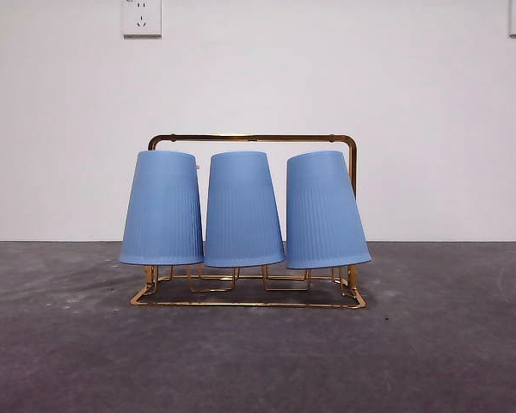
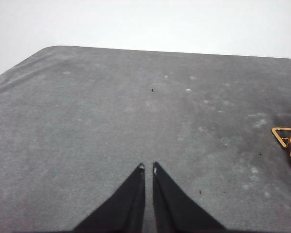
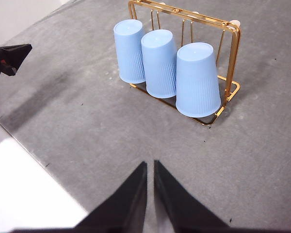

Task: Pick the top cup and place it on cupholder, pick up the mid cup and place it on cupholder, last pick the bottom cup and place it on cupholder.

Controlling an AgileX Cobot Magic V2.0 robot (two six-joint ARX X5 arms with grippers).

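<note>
Cupholder [image 1: 254,138] holds 3 inverted blue cups [image 1: 243,209] — both hands clear.

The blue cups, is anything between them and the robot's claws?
Nothing visible. All three blue cups sit upside down on the cupholder. Only bare grey table lies between them and the right gripper; the left gripper waits aside.

Grey table [image 1: 447,344] w/ cupholder [image 1: 249,138]

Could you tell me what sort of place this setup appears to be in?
Probably an indoor lab or test room: a bare white wall with power sockets, and a grey table holding only a gold cup rack with three blue cups.
</note>
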